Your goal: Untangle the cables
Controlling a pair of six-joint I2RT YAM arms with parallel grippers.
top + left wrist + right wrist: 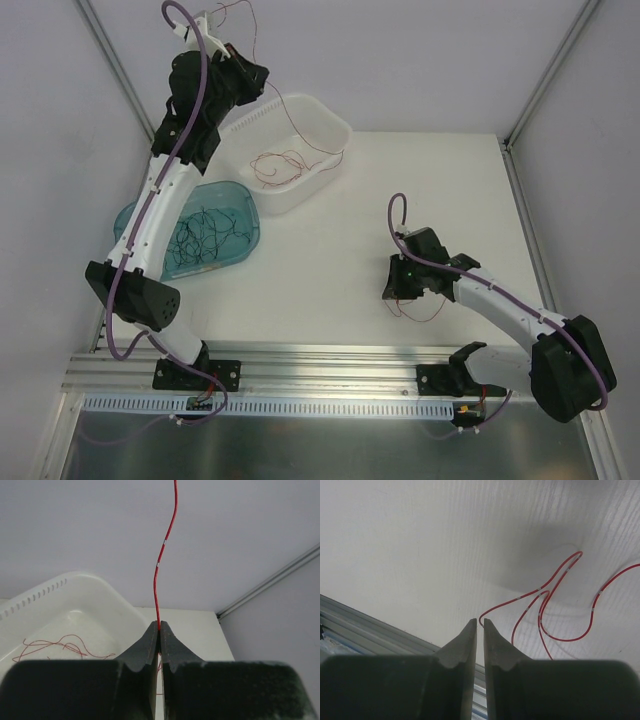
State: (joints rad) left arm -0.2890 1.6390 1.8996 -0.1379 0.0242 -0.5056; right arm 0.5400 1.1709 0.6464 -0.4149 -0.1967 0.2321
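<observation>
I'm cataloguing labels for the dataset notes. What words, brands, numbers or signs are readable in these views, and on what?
No text can be read in any view.
white bin, teal tray, table: no lettering visible.
red wire in the left gripper: small white bands only, no legible characters.

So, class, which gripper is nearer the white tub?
Left. The left gripper, shut on a red wire, hangs raised by the white tub's left end; the right gripper is far off, low over the table.
</observation>
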